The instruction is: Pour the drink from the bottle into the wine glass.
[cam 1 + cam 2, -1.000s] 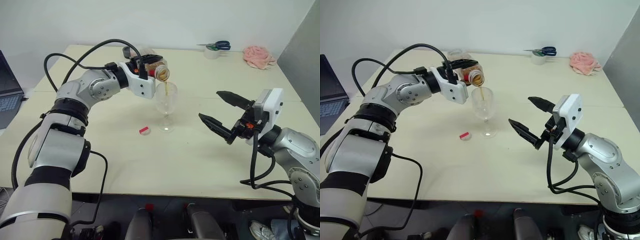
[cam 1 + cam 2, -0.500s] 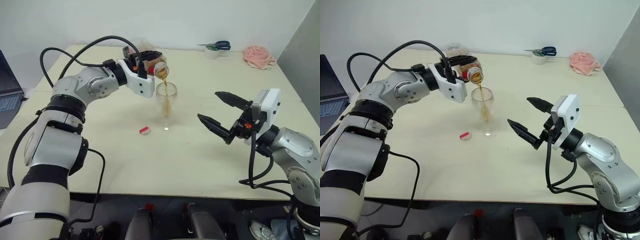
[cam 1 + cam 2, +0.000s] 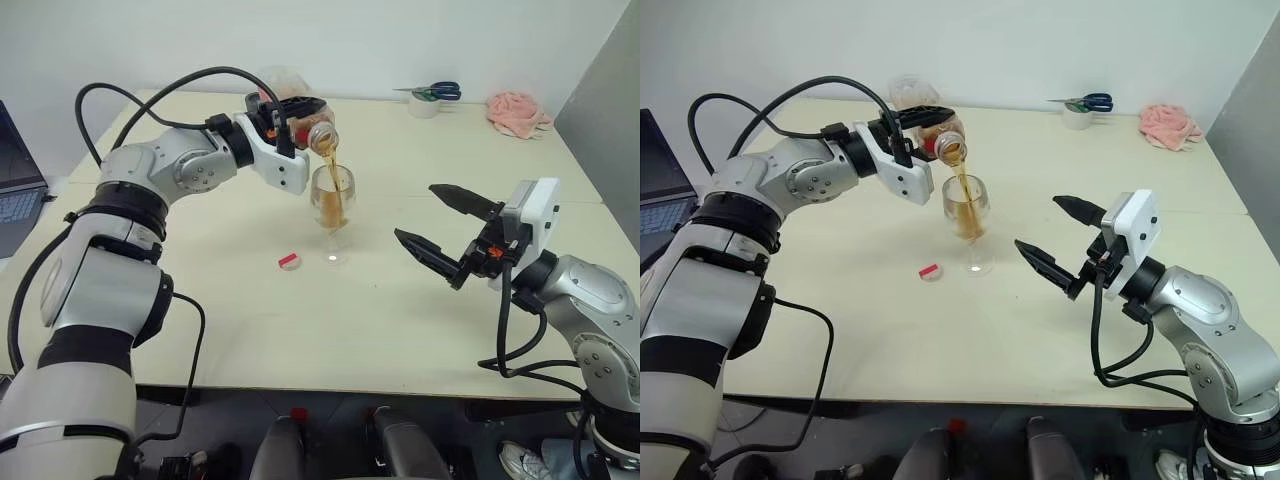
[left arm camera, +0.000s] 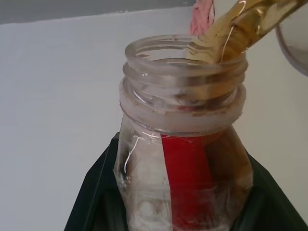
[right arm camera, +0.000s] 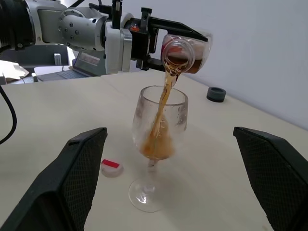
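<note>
Left gripper (image 3: 290,112) jaws clamped on the bottle (image 3: 300,118), tipped mouth-down over the wine glass (image 3: 332,210) mid-surface, the drink (image 3: 331,165) streaming into its bowl. Right gripper (image 3: 436,222) jaws apart, empty, near the surface's right edge, clear of the glass.

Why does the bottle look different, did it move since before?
Yes. The bottle in the left pincer tipped further, its back end higher against the wine glass, which stays beside the cap.

bright, even room light, soft shadows on the table (image 3: 250,330), left wrist close-up slightly blurred.
</note>
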Motion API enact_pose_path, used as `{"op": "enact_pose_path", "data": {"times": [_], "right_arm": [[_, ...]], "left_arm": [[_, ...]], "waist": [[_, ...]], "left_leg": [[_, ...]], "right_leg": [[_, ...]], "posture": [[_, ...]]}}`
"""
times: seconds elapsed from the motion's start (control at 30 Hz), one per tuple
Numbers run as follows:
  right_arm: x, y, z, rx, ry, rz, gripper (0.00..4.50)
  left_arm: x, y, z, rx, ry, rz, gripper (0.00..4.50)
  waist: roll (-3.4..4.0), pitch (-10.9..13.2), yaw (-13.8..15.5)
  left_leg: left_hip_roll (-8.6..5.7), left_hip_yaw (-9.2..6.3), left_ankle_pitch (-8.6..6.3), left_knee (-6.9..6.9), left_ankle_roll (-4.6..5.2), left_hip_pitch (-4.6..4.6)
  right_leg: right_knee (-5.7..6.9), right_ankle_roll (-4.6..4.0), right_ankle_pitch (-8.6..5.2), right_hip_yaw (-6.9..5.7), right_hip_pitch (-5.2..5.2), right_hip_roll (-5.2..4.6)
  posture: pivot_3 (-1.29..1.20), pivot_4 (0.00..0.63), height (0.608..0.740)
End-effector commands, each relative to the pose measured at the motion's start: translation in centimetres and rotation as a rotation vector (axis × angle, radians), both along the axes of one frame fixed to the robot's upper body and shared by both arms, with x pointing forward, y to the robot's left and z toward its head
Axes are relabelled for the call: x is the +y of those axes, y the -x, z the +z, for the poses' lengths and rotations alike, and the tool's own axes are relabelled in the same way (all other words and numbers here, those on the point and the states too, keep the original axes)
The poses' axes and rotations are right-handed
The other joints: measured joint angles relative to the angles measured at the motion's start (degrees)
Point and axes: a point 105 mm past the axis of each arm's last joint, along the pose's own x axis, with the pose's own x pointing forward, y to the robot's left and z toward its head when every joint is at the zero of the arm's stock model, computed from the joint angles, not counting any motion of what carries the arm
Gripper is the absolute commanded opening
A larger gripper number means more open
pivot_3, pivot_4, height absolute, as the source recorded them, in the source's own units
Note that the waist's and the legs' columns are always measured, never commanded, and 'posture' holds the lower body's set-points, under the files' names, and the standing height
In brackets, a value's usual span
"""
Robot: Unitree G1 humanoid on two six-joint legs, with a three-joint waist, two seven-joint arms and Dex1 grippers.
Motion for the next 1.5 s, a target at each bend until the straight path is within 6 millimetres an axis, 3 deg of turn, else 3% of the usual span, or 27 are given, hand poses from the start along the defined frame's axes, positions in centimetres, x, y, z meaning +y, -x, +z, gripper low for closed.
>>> {"op": "enact_pose_path", "data": {"times": [0.03, 0.9, 1.23, 1.5], "right_arm": [[0.3, 0.4, 0.9, -0.058, 0.001, 0.015, 4.50], [0.3, 0.0, 0.9, -0.064, 0.005, 0.013, 4.50], [0.7, -0.1, 1.6, -0.082, 0.000, 0.028, 4.50], [2.2, -1.0, 4.5, -0.147, 0.031, 0.113, 4.50]], "left_arm": [[-0.1, 0.6, 2.7, -0.084, 0.016, -0.020, 1.82], [0.6, 0.1, 3.0, -0.092, 0.032, 0.026, 1.82], [1.1, -0.2, 3.2, 0.156, 0.316, -0.015, 1.82], [5.3, -0.8, 2.3, 0.432, 0.727, -0.024, 1.82]], "waist": [[0.00, 0.00, 0.00], [0.00, 0.00, 0.00], [0.00, 0.00, -0.01], [0.01, 0.00, -1.11]], "left_leg": [[0.00, 0.00, 0.00, 0.00, 0.00, 0.00], [0.00, 0.02, 0.00, 0.00, 0.00, 0.02], [-0.01, 0.05, 0.00, 0.01, -0.01, 0.04], [0.08, 0.19, 0.01, -0.01, 0.00, 0.27]], "right_leg": [[0.00, 0.00, 0.00, 0.00, 0.00, 0.00], [0.02, 0.00, 0.00, 0.01, 0.00, -0.01], [0.06, -0.01, 0.00, 0.01, 0.00, -0.03], [0.34, -0.10, -0.06, 0.08, 0.00, 0.03]], "posture": [[0.00, 0.150, 0.740], [0.00, 0.150, 0.740], [0.00, 0.150, 0.740], [0.00, 0.150, 0.740]]}}
